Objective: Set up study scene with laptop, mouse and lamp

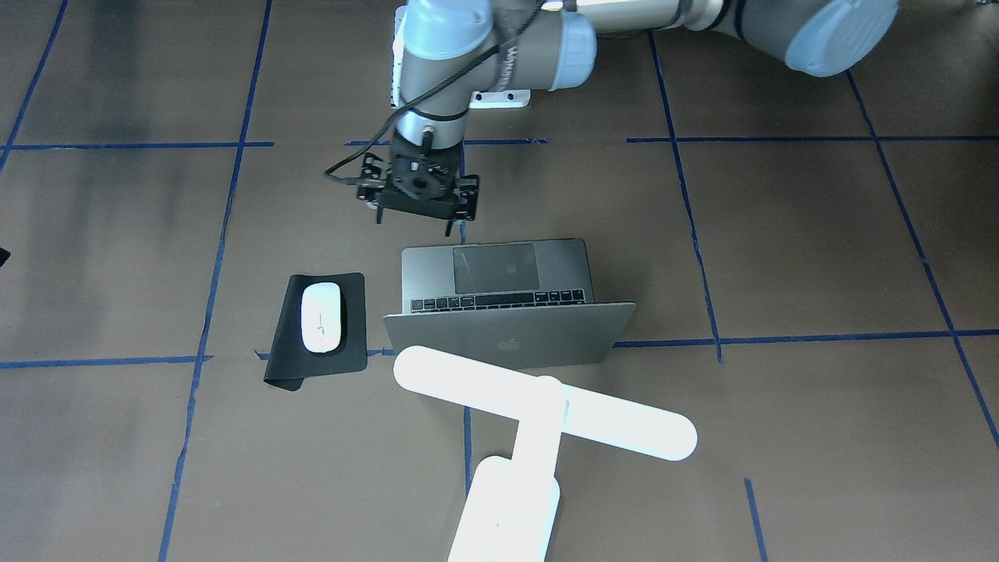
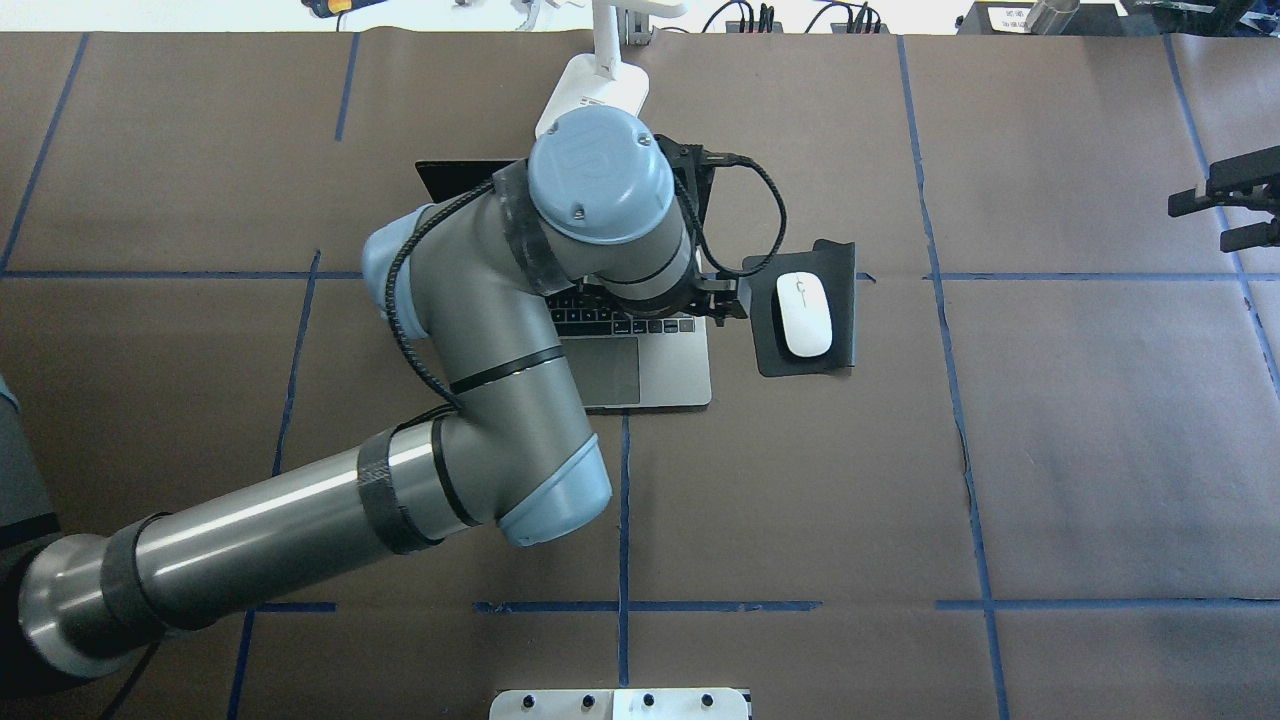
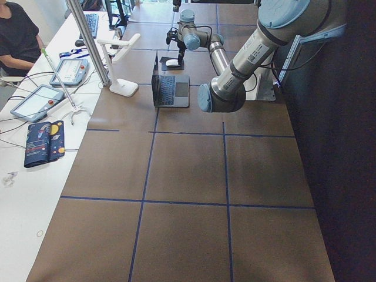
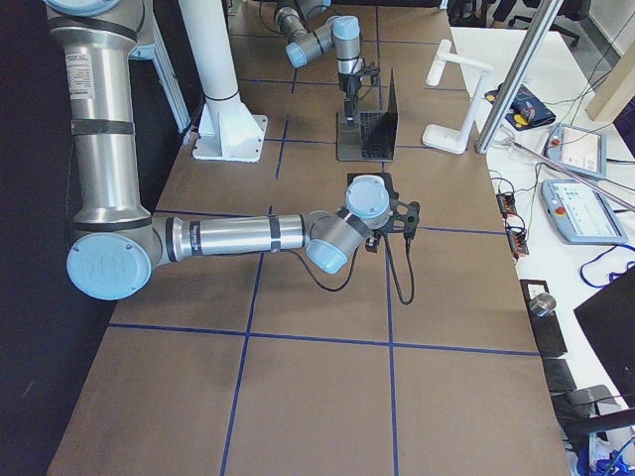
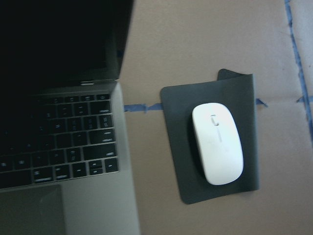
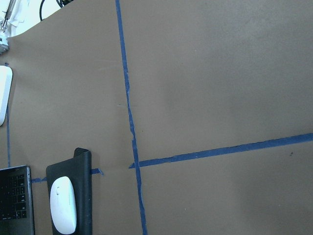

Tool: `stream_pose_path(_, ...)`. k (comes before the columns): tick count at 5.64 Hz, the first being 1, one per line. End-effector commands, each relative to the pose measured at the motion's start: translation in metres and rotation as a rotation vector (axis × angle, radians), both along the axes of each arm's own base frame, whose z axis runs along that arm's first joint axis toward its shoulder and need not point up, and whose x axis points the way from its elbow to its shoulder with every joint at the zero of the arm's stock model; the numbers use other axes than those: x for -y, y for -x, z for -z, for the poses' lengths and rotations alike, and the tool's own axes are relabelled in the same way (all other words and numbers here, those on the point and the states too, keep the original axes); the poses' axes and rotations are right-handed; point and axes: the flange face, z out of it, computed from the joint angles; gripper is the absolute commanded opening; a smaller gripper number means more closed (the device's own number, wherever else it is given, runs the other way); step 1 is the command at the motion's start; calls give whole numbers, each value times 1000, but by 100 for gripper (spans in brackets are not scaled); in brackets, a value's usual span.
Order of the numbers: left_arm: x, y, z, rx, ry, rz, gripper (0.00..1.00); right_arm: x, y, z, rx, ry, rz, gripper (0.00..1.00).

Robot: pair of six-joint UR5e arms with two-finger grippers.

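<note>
Brown-papered table (image 1: 780,234): my left pincer (image 1: 414,221) hangs open, empty, above the open laptop (image 1: 507,336). Mouse (image 1: 321,316) on mat (image 1: 353,289) beside it; lamp (image 1: 546,406) behind the lid. Right pincer (image 2: 1200,222), half cropped, fingers apart.

I see a grey laptop (image 1: 507,336) with black keys (image 1: 507,299); white mouse (image 1: 321,317) on black mat (image 1: 355,312); white lamp (image 1: 624,425); blue-taped brown table (image 1: 819,250).

We read this as a robotics lab. Left arm (image 2: 470,400) and right arm (image 4: 228,238) are industrial units. The table (image 3: 188,170) is papered brown and gridded with blue tape (image 3: 147,200). Teach pendant (image 3: 36,101) and cables sit on the white side bench (image 3: 17,200). There's an aluminium post (image 3: 88,41), and a person (image 3: 14,32) is seated at the bench.
</note>
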Motion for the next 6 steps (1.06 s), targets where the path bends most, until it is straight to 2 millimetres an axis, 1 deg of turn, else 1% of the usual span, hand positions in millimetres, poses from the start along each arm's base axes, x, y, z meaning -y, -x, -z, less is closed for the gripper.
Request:
stream_pose_path(1,17,60,-58,46,-70,-33,100,-5,-18,-24,-83,-38,-54,100)
stream_pose_path(2,30,102,-93,69,-100,-55,100,-8,-26,-48,-203,-89,-54,100)
stream_pose_path(3,40,142,-129,105,-122,-48,100,-5,-43,-64,-299,-150,5,100)
stream_pose_path(4,50,181,-156,137,-164,-72,100,-13,-59,-89,-379,-196,108,100)
stream_pose_path(5,68,233,-189,178,-153,-102,100,-16,-86,-106,-430,-222,218,100)
stream_pose_path(6,67,274,-228,257,-183,-156,100,-21,-101,-113,-432,-216,292,100)
